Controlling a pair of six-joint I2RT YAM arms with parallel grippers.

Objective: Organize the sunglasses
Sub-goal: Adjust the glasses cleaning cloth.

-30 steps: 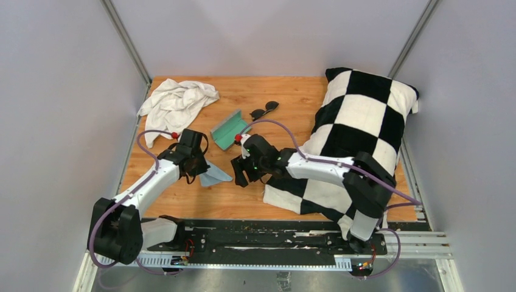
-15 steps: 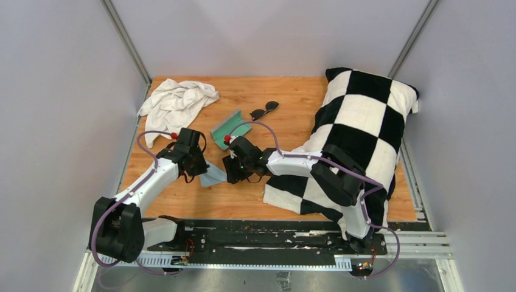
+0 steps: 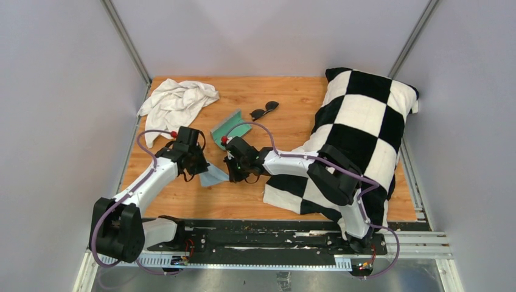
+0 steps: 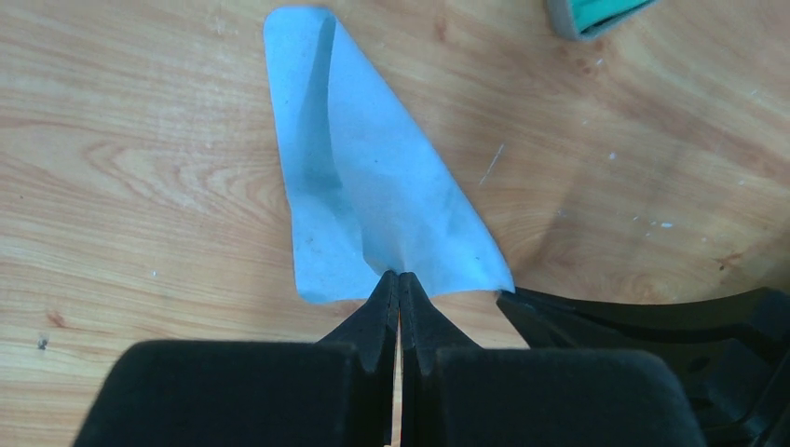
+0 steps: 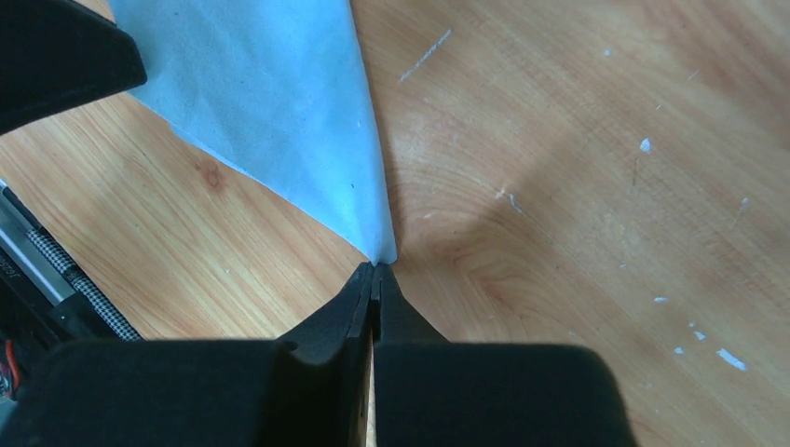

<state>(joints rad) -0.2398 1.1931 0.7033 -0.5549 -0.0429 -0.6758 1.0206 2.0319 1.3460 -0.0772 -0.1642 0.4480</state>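
Two-arm handling of the light blue flat cloth on the wooden table. We see the left gripper with its fingertips pressed together on the near edge of the cloth. The right gripper is likewise closed, pinching only the very tip of a neighbouring corner. Between the two holds the cloth lies partly doubled over, with one raised crease.

The small pair of sunglasses, with dark roundish lenses and a thin dark frame, lies untouched towards the far side of the table. It sits just beside the open grey rectangular case with teal lining, well apart from both grippers. A crumpled white towel lies at far left and a black-and-white chequered cushion at right.

We judge the step in hand to be spreading or folding the cloth. To do it well, we would move both arms together and keep the fabric only lightly taut, since the right-hand hold is shallow and a sharp pull could slip the corner free. We would also keep the cloth low and short of the case.
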